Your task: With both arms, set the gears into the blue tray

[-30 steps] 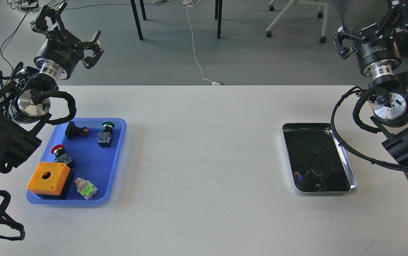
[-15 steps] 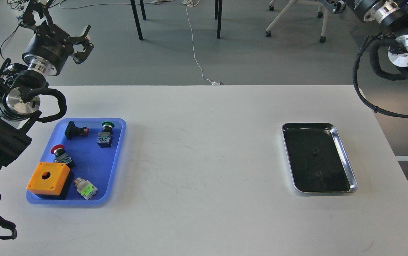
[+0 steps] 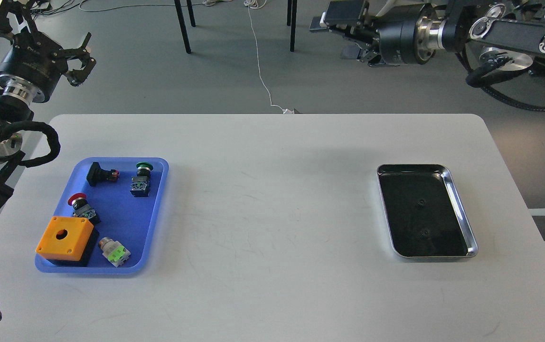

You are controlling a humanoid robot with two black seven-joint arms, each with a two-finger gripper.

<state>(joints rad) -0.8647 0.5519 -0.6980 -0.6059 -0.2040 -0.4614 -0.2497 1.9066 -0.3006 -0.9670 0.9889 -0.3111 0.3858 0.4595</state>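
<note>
Both arms have drawn back off the table since a moment ago. Left gripper point(image 3: 44, 28) hangs spread and empty beyond the far-left corner; right gripper point(image 3: 343, 28) lies sideways up top (fingers indistinct). Two gears point(image 3: 421, 203) sit in the silver tray point(image 3: 462, 213), well apart from the blue tray point(image 3: 156, 209). No lettering is legible.

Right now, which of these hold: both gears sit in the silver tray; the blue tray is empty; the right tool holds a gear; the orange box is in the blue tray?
1. Two tiny black gears lie in the shiny silver metal tray: true.
2. The rectangular blue plastic tray is empty: false, it holds switches and more.
3. The right tool holds a gear: false, it is out past the table with no gear seen in it.
4. The orange box with a round hole sits in the blue tray: true.
</note>
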